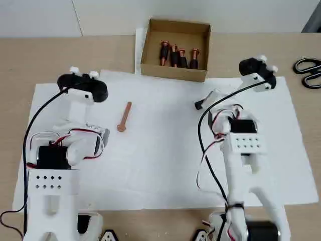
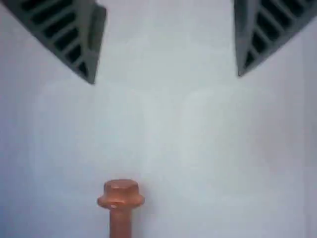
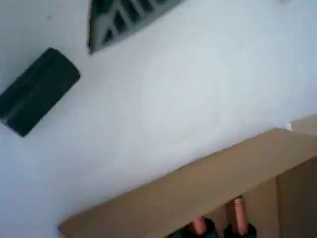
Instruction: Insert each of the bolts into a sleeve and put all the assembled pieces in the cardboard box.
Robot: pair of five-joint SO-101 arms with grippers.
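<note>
Hovering over the white paper (image 1: 165, 165), the left gripper (image 2: 166, 77) is spread wide and empty, with the loose bolt (image 2: 120, 198) lying close by. The right gripper (image 1: 207, 99) is spread too, nothing in it. A black sleeve (image 3: 37, 91) lies beside it, near the cardboard box (image 1: 173, 72) holding four assembled pieces (image 1: 178, 55).

A robotics lab bench. 2 white printed-plastic arms, the left arm (image 1: 50, 170) and right arm (image 1: 241, 145), stand at a wooden table (image 1: 15, 60) with bare wires (image 1: 204, 150) looping over their joints. A plain white wall (image 1: 100, 15) is behind. White paper (image 1: 160, 165) covers the worktop, with scissors (image 1: 308, 70) beside it and a box (image 1: 173, 72) at its far edge.
</note>
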